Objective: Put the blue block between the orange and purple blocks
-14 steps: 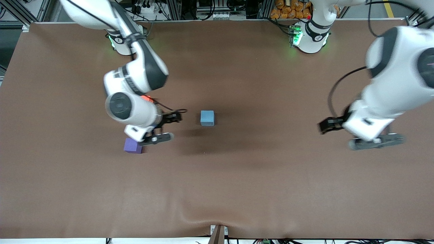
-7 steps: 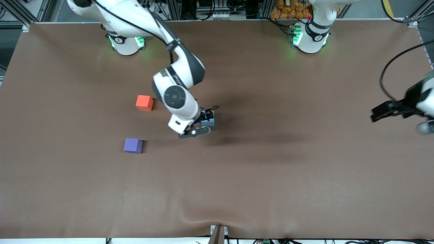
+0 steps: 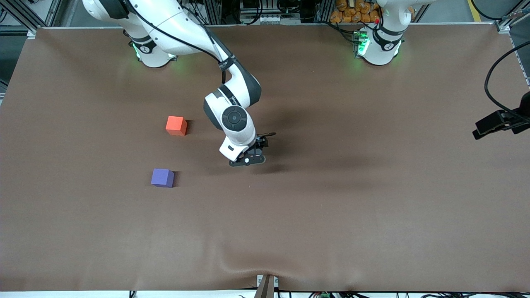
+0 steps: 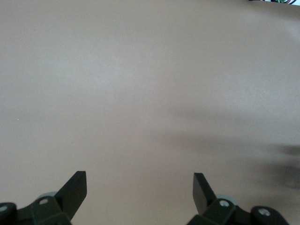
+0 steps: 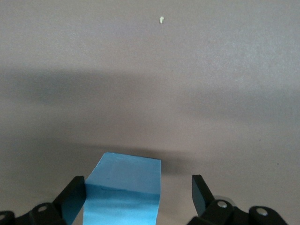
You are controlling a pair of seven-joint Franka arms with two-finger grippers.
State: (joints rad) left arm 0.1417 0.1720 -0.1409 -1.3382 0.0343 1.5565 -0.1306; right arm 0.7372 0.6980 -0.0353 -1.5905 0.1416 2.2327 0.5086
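The blue block [image 5: 124, 192] stands on the brown mat between the fingers of my open right gripper [image 5: 139, 187], close against one finger and with a gap to the other. In the front view the right gripper [image 3: 253, 152] hangs low over that spot and hides the block. The orange block [image 3: 176, 125] and the purple block [image 3: 162, 178] sit apart toward the right arm's end of the table, the purple one nearer the camera. My left gripper [image 4: 139, 185] is open over bare mat; in the front view the left gripper [image 3: 497, 122] is at the table's edge on its own end.
A brown mat [image 3: 331, 207] covers the whole table and has a wrinkle [image 3: 248, 267] at its near edge. A small pale crumb [image 5: 161, 19] lies on the mat close to the blue block.
The right arm swung from over the purple block across to the blue block and came down around it. The left arm pulled away toward its end of the table.
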